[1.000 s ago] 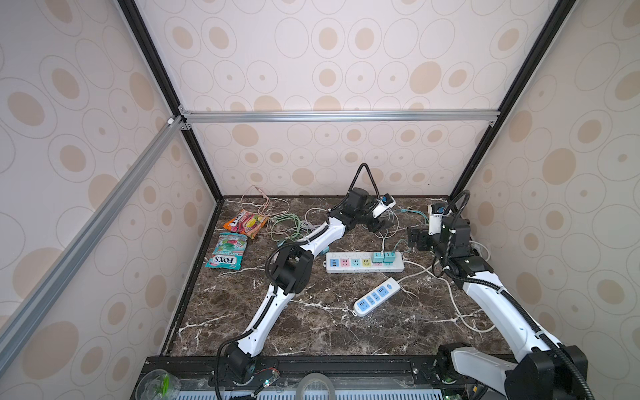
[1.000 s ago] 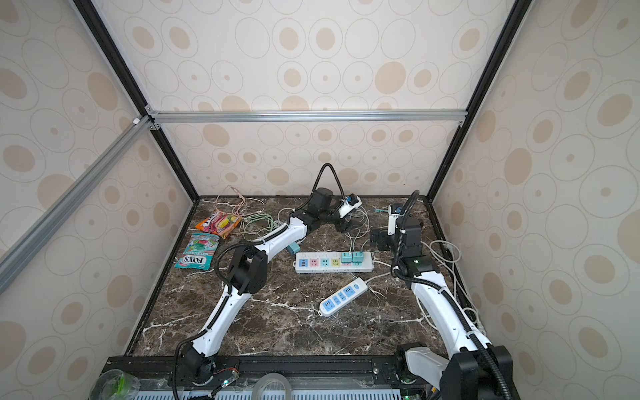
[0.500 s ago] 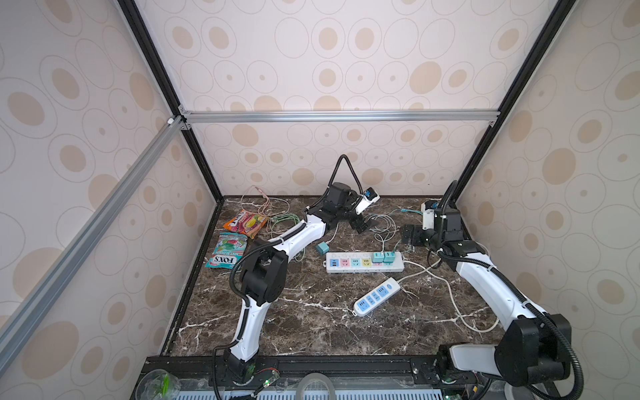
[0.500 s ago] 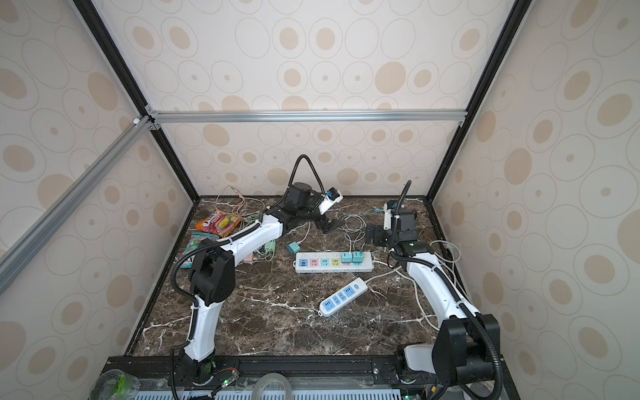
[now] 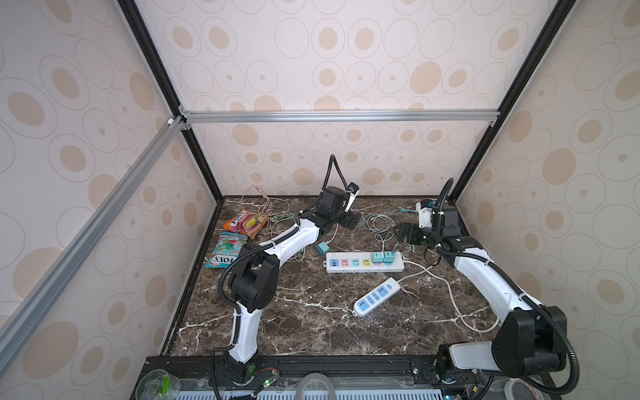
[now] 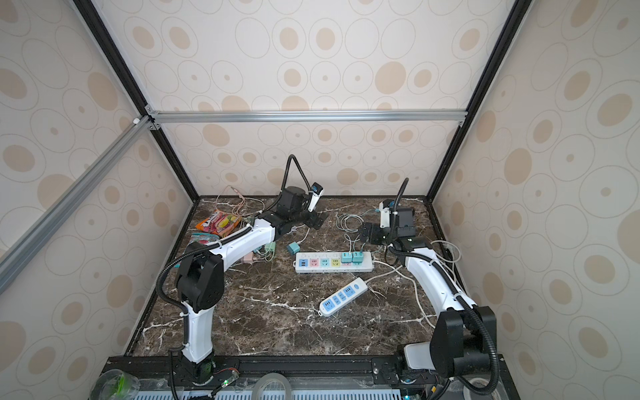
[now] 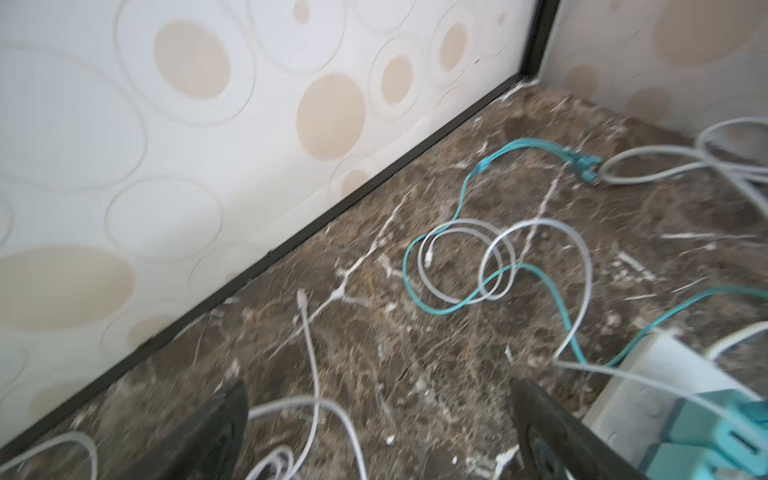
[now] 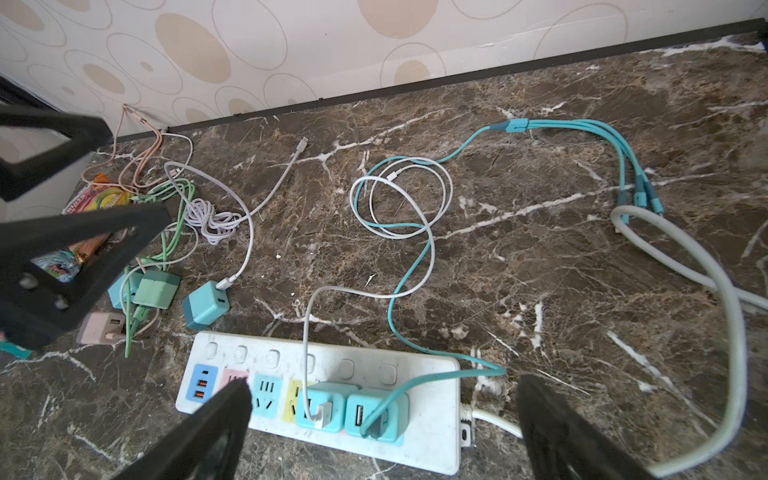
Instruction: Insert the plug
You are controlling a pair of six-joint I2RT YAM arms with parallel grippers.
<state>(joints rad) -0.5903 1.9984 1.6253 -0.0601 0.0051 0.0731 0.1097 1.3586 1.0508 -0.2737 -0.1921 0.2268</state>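
Observation:
A loose teal plug (image 5: 322,248) (image 6: 294,248) (image 8: 205,305) lies on the marble just left of the white power strip (image 5: 398,266) (image 6: 369,266) (image 8: 432,399). Two teal adapters (image 5: 382,257) (image 8: 324,407) with cables sit in the strip's right-hand sockets. My left gripper (image 5: 349,220) (image 6: 313,218) (image 7: 374,436) hangs open and empty behind the plug, over loose white cable. My right gripper (image 5: 403,233) (image 6: 367,233) (image 8: 382,428) is open and empty behind the strip's right end.
A smaller white strip (image 5: 376,297) lies nearer the front. Coiled white and teal cables (image 5: 379,221) lie at the back. Green and pink adapters (image 8: 156,289) with tangled cords and two snack packs (image 5: 242,223) sit at the left. Walls close in behind and on both sides.
My left arm has swung leftwards along the back and its jaws have widened fully. The teal plug now shows on the table. My right gripper has shifted a little left.

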